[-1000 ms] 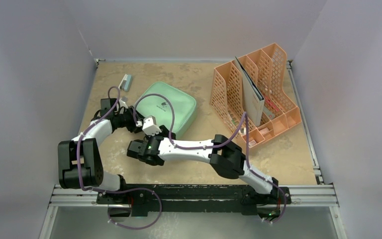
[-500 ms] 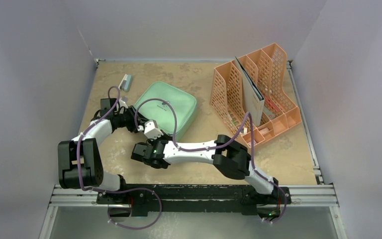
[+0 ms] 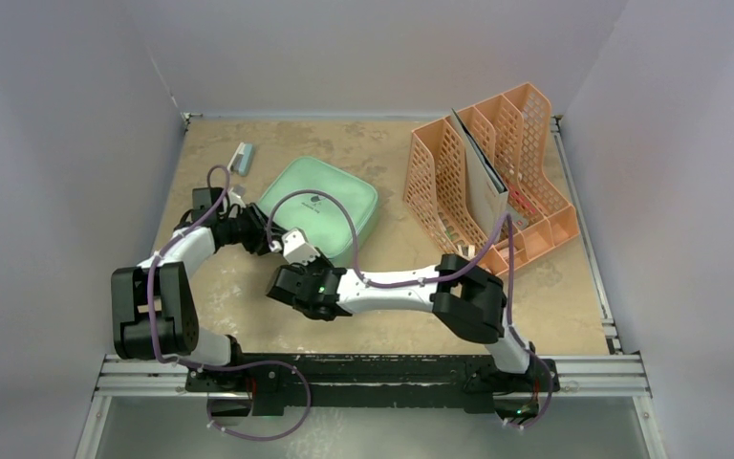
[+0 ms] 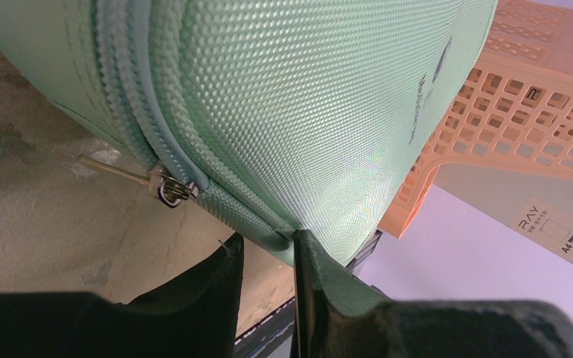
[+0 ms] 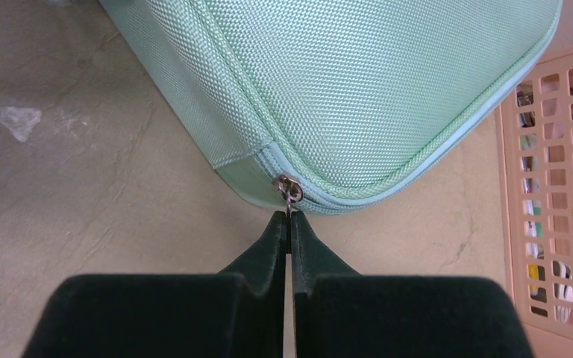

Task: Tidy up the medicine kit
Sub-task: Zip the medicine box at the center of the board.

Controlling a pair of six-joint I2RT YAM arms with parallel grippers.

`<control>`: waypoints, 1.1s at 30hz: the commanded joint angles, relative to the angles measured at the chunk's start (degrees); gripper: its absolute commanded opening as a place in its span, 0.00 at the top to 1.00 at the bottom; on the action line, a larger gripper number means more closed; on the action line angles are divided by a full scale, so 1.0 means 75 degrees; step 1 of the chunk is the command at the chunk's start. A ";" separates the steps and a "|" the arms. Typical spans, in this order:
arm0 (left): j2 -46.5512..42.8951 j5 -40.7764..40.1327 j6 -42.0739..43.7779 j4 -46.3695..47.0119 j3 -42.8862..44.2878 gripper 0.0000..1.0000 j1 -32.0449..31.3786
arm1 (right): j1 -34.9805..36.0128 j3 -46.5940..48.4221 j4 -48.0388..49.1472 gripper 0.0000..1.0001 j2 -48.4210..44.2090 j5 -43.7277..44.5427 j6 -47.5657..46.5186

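The medicine kit (image 3: pixel 330 201) is a mint-green woven zip case lying flat at mid-table. My left gripper (image 3: pixel 269 239) is at its near-left edge; in the left wrist view the gripper (image 4: pixel 265 242) is part open at the case's lower rim, next to a loose silver zipper pull (image 4: pixel 171 188). My right gripper (image 3: pixel 298 256) is at the case's near side. In the right wrist view it (image 5: pixel 289 218) is shut on a small metal zipper pull (image 5: pixel 289 190) at the case's corner (image 5: pixel 388 89).
A peach mesh file rack (image 3: pixel 497 182) stands at the right, holding a grey booklet (image 3: pixel 483 186); it also shows in the right wrist view (image 5: pixel 559 186). A small green and white item (image 3: pixel 241 158) lies at the back left. Grey walls enclose the table.
My right arm has moved to the right along the case's near side, its jaws now shut on the zipper pull. The left arm and the case have barely moved.
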 commanded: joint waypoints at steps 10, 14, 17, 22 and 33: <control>0.0364 -0.0660 0.0521 -0.0535 0.0482 0.74 0.0265 | -0.0514 -0.2384 0.2907 1.00 -0.1863 -0.1999 -0.1059; 0.0396 -0.0808 0.0543 -0.0572 0.0482 0.74 0.0268 | -0.0650 -0.3092 0.3566 1.00 -0.2285 -0.2707 -0.1196; 0.0414 -0.0893 0.0565 -0.0618 0.0482 0.74 0.0273 | -0.0760 -0.3451 0.3983 1.00 -0.2441 -0.3184 -0.1392; 0.0426 -0.1006 0.0657 -0.0777 0.0557 0.74 0.0296 | -0.0996 -0.3954 0.4668 1.00 -0.2789 -0.3790 -0.1783; 0.0497 -0.1127 0.0779 -0.0938 0.0628 0.75 0.0300 | -0.1519 -0.4607 0.4984 1.00 -0.3293 -0.4861 -0.2659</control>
